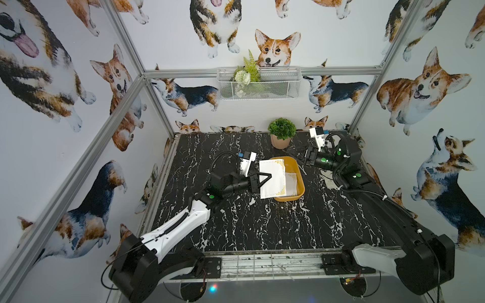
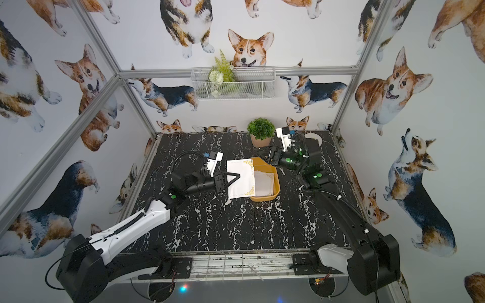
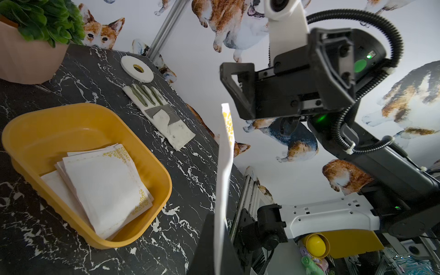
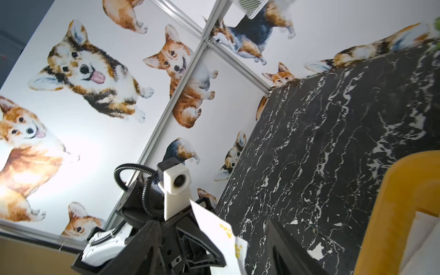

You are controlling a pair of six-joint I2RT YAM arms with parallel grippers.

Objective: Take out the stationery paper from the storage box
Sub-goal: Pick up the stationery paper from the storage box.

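The yellow-orange storage box [image 1: 288, 198] [image 2: 265, 198] sits mid-table, with several sheets of stationery paper [image 3: 107, 181] stacked inside. My left gripper [image 1: 268, 175] [image 2: 235, 176] is shut on one white sheet with gold corners [image 1: 273, 183] [image 2: 240, 183], held above the box's left rim. In the left wrist view that sheet [image 3: 225, 166] shows edge-on, rising from the left gripper [image 3: 220, 238]. My right gripper [image 1: 298, 157] [image 4: 214, 238] stands open with nothing in it, beyond the box's far right corner, its fingers still short of the sheet's gold corner [image 4: 228, 234].
A white-and-grey glove [image 3: 162, 116] and a white tape roll [image 3: 137, 69] lie on the black marble table right of the box. A potted plant [image 1: 281, 132] stands at the back. A white wire basket [image 1: 258, 82] hangs on the back wall.
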